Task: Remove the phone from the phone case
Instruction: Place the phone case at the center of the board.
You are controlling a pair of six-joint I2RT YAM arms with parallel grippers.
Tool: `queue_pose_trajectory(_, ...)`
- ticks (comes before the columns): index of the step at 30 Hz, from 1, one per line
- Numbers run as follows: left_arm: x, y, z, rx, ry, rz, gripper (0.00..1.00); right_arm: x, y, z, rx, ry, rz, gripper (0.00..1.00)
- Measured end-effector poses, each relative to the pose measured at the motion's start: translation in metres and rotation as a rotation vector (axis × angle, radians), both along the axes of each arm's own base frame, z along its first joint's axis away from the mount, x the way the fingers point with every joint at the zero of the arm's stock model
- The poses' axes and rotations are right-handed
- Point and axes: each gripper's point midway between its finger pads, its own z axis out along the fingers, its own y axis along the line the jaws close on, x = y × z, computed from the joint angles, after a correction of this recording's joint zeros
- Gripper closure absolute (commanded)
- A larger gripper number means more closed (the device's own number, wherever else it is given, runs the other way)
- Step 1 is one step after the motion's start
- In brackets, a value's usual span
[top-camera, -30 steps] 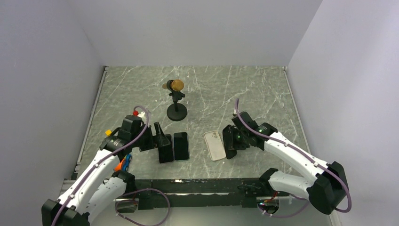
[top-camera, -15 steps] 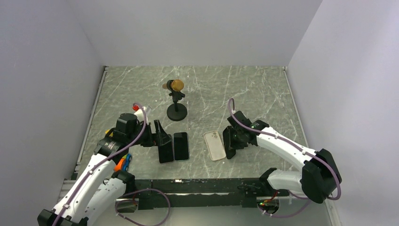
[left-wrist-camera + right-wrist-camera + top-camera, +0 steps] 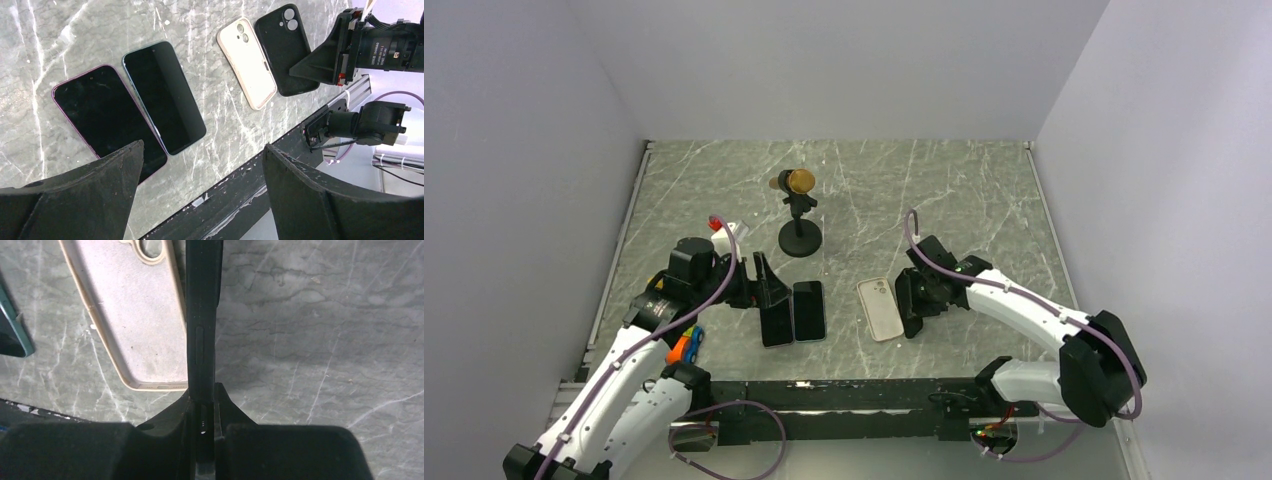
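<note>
Two bare phones lie side by side, screens up: a purple-edged phone (image 3: 776, 322) (image 3: 107, 117) and a teal-edged phone (image 3: 809, 310) (image 3: 162, 95). My left gripper (image 3: 769, 290) (image 3: 203, 147) hovers open just above them, holding nothing. To their right a beige phone case (image 3: 880, 308) (image 3: 246, 62) (image 3: 135, 315) lies empty, hollow side up. My right gripper (image 3: 911, 300) (image 3: 202, 392) is shut on one end of a black phone case (image 3: 909, 292) (image 3: 287, 50) (image 3: 202, 315), held on edge right beside the beige one. Its inside is hidden.
A black stand with a gold round head (image 3: 799, 215) rises behind the phones at mid-table. The black front rail (image 3: 854, 395) (image 3: 260, 200) runs along the near edge. Grey walls enclose the marble table (image 3: 984, 200) on three sides.
The left gripper has opened slightly wider and drawn back a little from the phones. The right gripper has moved slightly down with the black case.
</note>
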Motion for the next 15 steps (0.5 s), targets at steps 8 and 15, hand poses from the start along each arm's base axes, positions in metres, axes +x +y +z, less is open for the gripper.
queue_pose_trajectory(8,0.0006,-0.0024,-0.0011,-0.005,0.009,-0.009,0.09,-0.0001,0.0071,0.0021,0.051,-0.010,0.021,0.87)
queue_pose_trajectory(15,0.0004,-0.0038,0.0007,-0.016,0.009,-0.012,0.10,-0.0007,0.0085,0.0028,0.083,-0.025,0.022,0.91)
